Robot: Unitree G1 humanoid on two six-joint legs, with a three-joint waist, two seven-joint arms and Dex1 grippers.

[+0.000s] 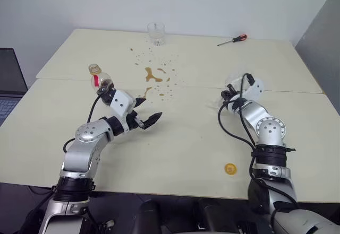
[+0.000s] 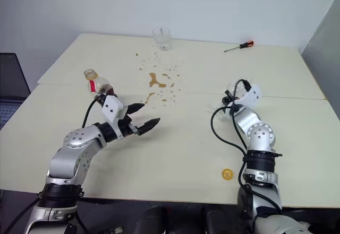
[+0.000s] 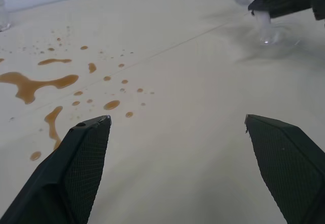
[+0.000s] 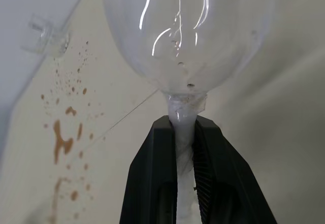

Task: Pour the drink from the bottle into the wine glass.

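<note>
Beige bench (image 1: 186,149) is carrying spilled drink (image 1: 153,75); right gripper (image 4: 185,127) is clamping the wine glass (image 4: 188,31) stem, left gripper (image 1: 144,112) gaping near the uncapped bottle (image 1: 99,78). Thin stem risks slipping, tipping.

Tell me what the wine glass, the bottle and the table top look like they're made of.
Wine glass: clear and glossy with sharp light streaks, so likely glass, though clear plastic can't be ruled out. Bottle: thin clear plastic by its look, with a red label strip at the neck. Table: smooth matte cream top, probably laminate; the spilled drink beads and pools on it.
</note>
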